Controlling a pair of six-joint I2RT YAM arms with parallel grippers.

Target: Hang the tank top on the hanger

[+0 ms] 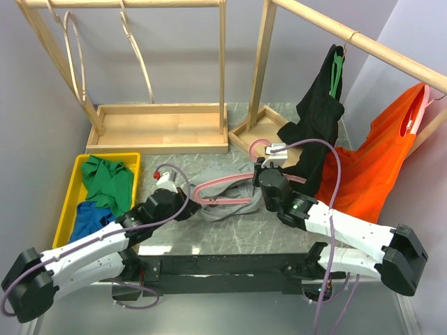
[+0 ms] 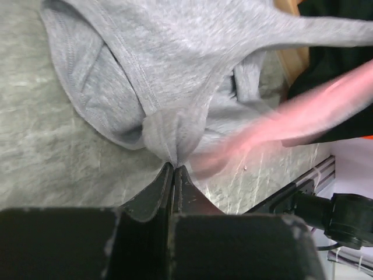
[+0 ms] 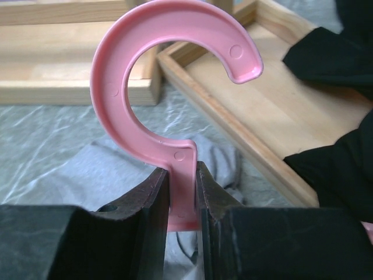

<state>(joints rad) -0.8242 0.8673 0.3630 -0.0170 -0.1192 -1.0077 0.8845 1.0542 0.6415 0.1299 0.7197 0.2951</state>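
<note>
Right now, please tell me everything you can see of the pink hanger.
The hanger is smooth pink plastic with a curved open hook and a thin frame. The right pincer is shut on the stem below its hook. Its frame reaches over the crumpled grey tank top on the table.
</note>
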